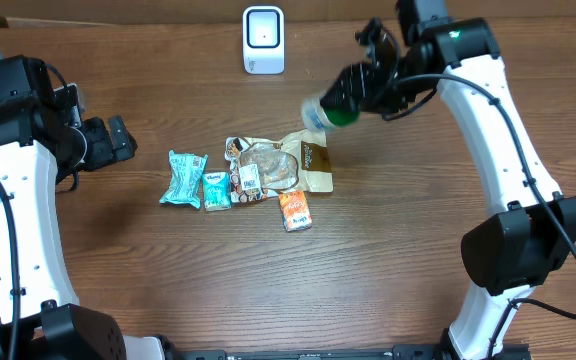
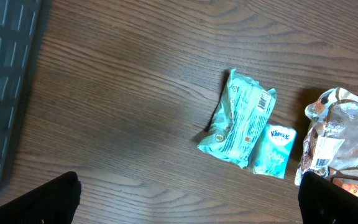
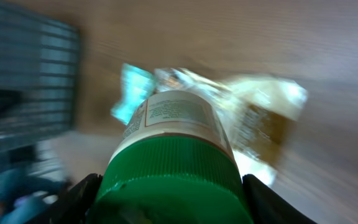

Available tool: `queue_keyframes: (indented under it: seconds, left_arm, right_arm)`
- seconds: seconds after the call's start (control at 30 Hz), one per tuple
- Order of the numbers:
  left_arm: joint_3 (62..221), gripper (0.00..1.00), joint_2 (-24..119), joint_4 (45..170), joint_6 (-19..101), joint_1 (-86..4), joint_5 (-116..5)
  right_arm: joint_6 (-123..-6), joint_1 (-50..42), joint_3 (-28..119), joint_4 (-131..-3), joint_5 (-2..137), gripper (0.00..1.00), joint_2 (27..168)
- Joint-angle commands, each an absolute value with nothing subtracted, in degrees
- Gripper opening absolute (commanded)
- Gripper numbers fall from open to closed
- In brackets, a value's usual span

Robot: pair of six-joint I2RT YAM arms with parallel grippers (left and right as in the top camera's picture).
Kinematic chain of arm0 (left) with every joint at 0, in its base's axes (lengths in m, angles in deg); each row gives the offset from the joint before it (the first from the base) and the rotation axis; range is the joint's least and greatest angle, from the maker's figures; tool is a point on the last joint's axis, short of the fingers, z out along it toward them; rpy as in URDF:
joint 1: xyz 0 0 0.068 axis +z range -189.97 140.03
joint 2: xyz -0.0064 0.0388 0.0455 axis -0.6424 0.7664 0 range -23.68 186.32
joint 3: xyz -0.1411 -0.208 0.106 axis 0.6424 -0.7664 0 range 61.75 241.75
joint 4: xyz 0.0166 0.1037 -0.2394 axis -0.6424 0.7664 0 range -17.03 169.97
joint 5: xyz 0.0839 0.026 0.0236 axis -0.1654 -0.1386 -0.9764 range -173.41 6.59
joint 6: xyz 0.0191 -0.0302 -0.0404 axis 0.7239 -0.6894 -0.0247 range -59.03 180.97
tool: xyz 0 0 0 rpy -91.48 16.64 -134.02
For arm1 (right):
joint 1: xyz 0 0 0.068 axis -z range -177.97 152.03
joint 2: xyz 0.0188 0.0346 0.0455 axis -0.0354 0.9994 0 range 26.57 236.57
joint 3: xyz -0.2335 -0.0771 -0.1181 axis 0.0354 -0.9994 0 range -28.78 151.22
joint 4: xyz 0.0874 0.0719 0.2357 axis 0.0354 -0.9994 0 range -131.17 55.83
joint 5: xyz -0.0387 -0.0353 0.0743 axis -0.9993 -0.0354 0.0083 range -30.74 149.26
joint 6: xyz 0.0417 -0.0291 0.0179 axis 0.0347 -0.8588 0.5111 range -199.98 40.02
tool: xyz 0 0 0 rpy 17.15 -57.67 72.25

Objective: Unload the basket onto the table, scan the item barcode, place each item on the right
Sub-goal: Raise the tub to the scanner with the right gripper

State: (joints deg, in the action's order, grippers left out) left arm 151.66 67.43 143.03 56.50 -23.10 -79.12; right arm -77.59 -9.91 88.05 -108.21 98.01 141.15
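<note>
The right gripper (image 1: 356, 92) clamps the green ribbed cap (image 3: 173, 180) of a small bottle (image 1: 320, 110), aloft near the scanner (image 1: 263, 40), on its right. The bottle looks light, rigid and slick-sided; the cap seems the surest hold. The left gripper (image 2: 191, 208) gapes empty.

A robot test bench set up as a shop checkout: a white barcode scanner (image 1: 263, 40) stands at the far edge of a wood-grain table (image 1: 418, 300), small retail packets (image 1: 184, 178) lie mid-table, a dark grid-walled basket (image 2: 5, 93) sits at the left, and two white robot arms (image 1: 498, 130) flank the sides
</note>
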Motion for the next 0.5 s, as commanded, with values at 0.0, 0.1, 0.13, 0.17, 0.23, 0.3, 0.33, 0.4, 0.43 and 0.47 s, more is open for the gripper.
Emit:
queue_keyframes:
  seconds: [0.0,0.1,0.13,0.17,0.23,0.3,0.33,0.4,0.43,0.47]
  left_arm:
    - [151.6,1.00,66.9,143.0,56.7,-23.5,-78.9]
    - [151.6,1.00,66.9,143.0,56.7,-23.5,-78.9]
    - [151.6,1.00,66.9,143.0,56.7,-23.5,-78.9]
    - [151.6,1.00,66.9,143.0,56.7,-23.5,-78.9]
    - [151.6,1.00,66.9,143.0,56.7,-23.5,-78.9]
    - [151.6,1.00,66.9,143.0,56.7,-23.5,-78.9]
    - [151.6,1.00,66.9,143.0,56.7,-23.5,-78.9]
    - [151.6,1.00,66.9,143.0,56.7,-23.5,-78.9]
    - [151.6,1.00,66.9,143.0,56.7,-23.5,-78.9]
    - [151.6,1.00,66.9,143.0,56.7,-23.5,-78.9]
  right_arm:
    - [-82.4,-8.9,90.3,-104.5,121.9,0.22,139.4]
    - [-83.3,-7.8,90.3,-100.0,132.8,0.22,139.4]
    - [-83.3,-7.4,90.3,-98.6,135.5,0.22,139.4]
    - [-83.3,-7.1,90.3,-97.4,137.6,0.22,139.4]
    - [-83.0,-6.7,90.3,-95.5,139.1,0.22,139.4]
    - [-83.0,-6.7,90.3,-95.0,138.8,0.22,139.4]
    - [-83.0,-6.7,90.3,-94.9,138.6,0.22,139.4]
    - [-83.0,-6.7,90.3,-94.9,136.5,0.22,139.4]
    - [-82.7,-6.7,90.3,-94.9,134.7,0.22,139.4]
    - [-81.8,-6.9,90.3,-94.9,132.0,0.22,139.4]
